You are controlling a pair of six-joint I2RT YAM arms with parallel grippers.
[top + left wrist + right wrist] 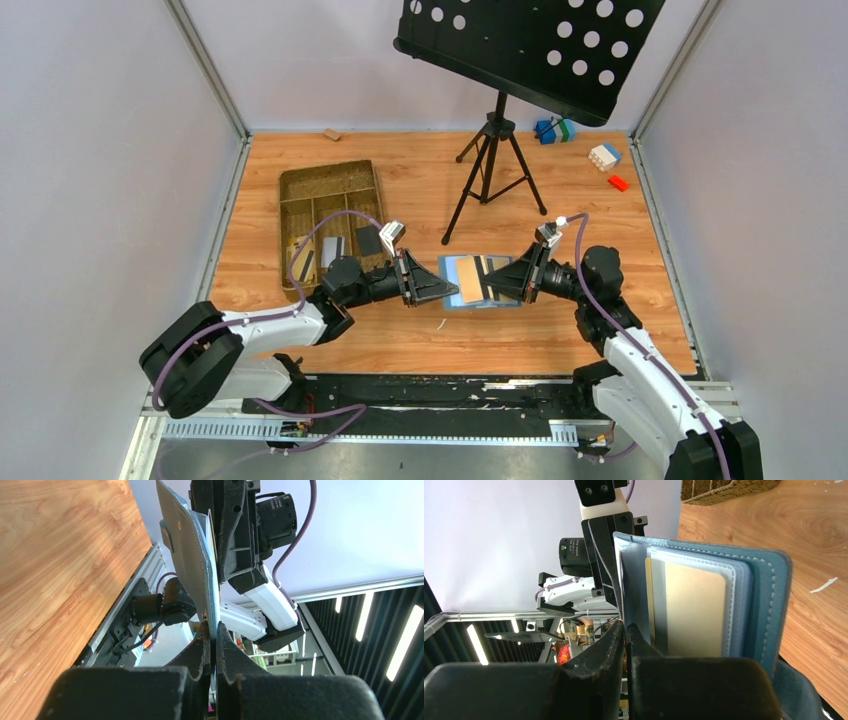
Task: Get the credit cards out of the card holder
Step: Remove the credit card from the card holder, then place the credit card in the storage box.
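- Top view: the card holder (470, 280) hangs open between my two claws over the near middle of the desk (400, 340), clear of the wood. The left claw (438, 285) has its left edge and the right claw (498, 283) its right side. A black credit card (368, 240) and a grey credit card (333, 250) lie in the brown tray (330, 175) toward the left edge.
- Left wrist: my left claw (213, 630) is clamped tight on the holder's blue cover, which I see edge-on and upright.
- Right wrist: my right claw (625, 630) is pinched onto a thin pale-blue inner leaf. Beside it a tan panel (696, 610) sits in its pocket, and I can't tell whether that is a card.
- Doing it well, I reckon: keep the left grip firm and draw slowly, straight along the pocket.
- Room: warm wood-grain desk and pale walls. A black music stand (530, 50) sits on its tripod toward the far edge, with toy blocks (605, 155) in the far right corner.
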